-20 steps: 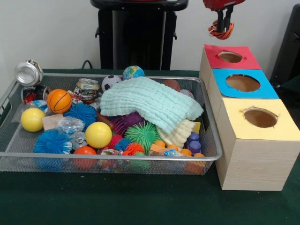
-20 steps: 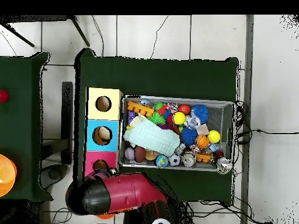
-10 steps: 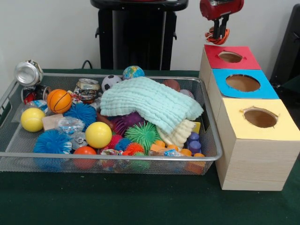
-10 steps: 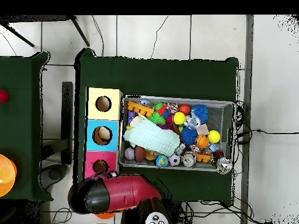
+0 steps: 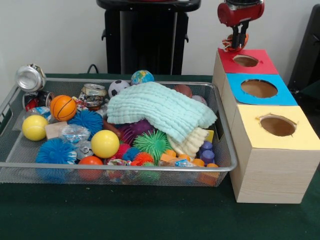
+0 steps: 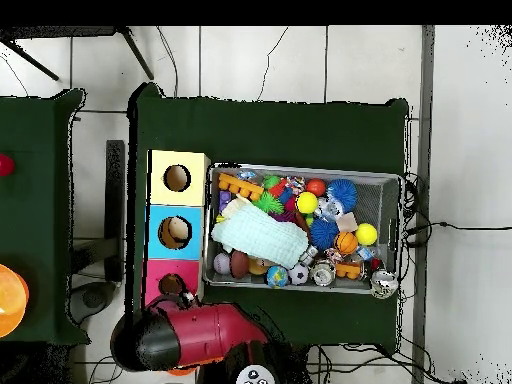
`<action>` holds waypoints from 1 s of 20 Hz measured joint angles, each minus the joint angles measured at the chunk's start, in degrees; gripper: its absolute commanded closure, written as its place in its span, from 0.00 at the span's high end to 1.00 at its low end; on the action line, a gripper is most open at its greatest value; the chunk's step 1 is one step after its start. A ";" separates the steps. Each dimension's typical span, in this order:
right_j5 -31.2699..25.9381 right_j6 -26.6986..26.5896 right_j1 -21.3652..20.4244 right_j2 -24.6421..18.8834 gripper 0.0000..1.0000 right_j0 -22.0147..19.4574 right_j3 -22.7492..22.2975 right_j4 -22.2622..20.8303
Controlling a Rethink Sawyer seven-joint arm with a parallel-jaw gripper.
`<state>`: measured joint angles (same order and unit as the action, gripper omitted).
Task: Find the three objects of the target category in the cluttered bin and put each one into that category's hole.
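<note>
Front view shows you the end effector [image 5: 238, 44] clenched on a bundle of orange cord just behind the red hole [image 5: 246, 60]; drop not yet made, bin [image 5: 224, 150] remains cluttered.

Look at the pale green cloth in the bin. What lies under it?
Under the cloth, a purple spiky ball and a cream cloth poke out at its front edge. Whatever lies beneath its middle is covered and cannot be seen.
</note>
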<state>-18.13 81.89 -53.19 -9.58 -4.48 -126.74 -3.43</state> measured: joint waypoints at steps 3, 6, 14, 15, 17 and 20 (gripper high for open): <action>0.14 0.26 0.00 0.45 0.00 0.43 0.01 0.26; 0.14 0.35 0.04 0.56 0.00 0.44 0.01 0.33; 2.66 0.35 1.94 1.77 0.00 0.81 0.03 0.46; 3.28 0.35 2.28 1.95 0.00 0.94 0.03 0.48; 5.70 0.35 3.10 2.61 0.00 1.71 0.03 0.51; 8.20 0.44 3.80 3.58 0.00 3.01 0.02 0.76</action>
<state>-9.93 82.33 -49.39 -6.00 -1.47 -126.71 -2.67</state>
